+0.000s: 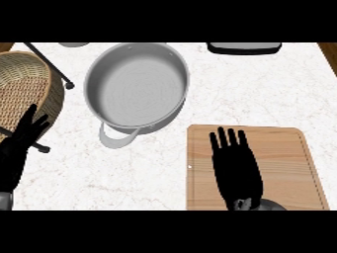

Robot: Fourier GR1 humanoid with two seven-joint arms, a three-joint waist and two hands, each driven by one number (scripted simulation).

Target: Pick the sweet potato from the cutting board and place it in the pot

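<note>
Wooden cutting board bears only my flat, open, empty right hand; sweet potato unseen; pot at eleven o'clock holds nothing.

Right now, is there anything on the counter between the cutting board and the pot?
Nothing visible: only bare counter lies between the board and the pot. The right hand is flat over the board, and no sweet potato shows; it may be hidden under the hand.
</note>
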